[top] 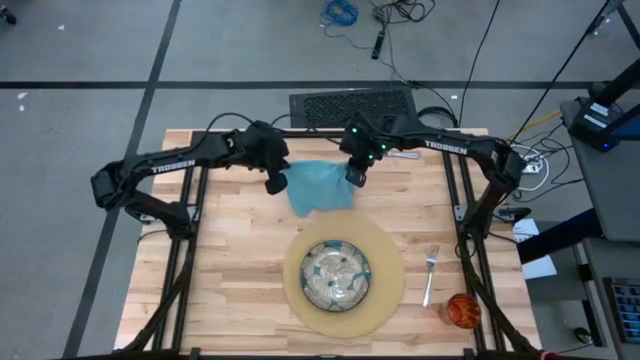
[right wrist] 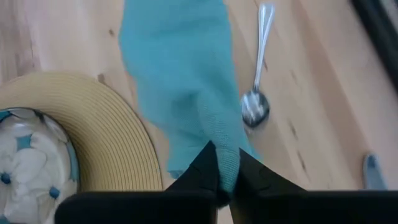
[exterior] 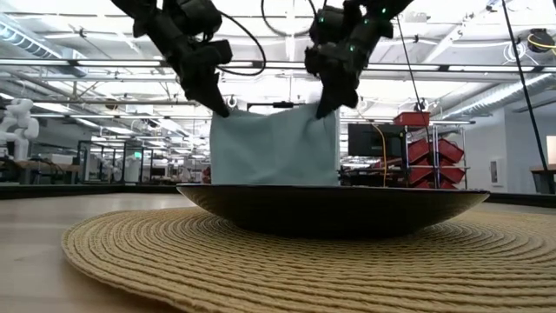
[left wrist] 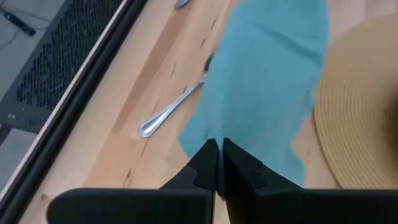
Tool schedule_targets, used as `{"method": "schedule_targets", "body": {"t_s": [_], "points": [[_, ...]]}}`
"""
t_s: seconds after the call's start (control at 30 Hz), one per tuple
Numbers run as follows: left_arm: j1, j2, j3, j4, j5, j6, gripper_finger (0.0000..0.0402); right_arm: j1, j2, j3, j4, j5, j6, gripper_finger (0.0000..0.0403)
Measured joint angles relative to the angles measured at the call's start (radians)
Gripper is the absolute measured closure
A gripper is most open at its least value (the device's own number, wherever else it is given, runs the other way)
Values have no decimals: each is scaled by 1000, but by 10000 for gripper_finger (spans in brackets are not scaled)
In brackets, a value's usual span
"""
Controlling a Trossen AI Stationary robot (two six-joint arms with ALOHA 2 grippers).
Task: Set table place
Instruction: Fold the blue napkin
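Both pincers are clamped on the teal cloth napkin [top: 318,186]: left pincer [top: 275,186] and right pincer [top: 354,178] each pinch an upper corner, hanging it beyond the round tan woven placemat [top: 385,290]. Keep corners level and taut, lowering it flat beside the placemat.

This was a large open robotics lab or workshop. Beyond the table [exterior: 26,235] stood red parts bins [exterior: 434,148], a dark monitor [exterior: 373,139] and a white robot arm [exterior: 17,122] under long ceiling light strips [exterior: 78,63], while loose cables [top: 380,15] lay on the grey floor [top: 80,110].
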Motion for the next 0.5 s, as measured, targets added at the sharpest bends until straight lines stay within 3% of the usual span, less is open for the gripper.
{"method": "schedule_targets", "body": {"t_s": [0.3,0.5], "points": [[-53,-112,1,6,-41,-24,401,72,-100,0,2,84,8,403],[-145,-171,1,-35,-114,-28,401,169,-133,0,-8,151,37,403]]}}
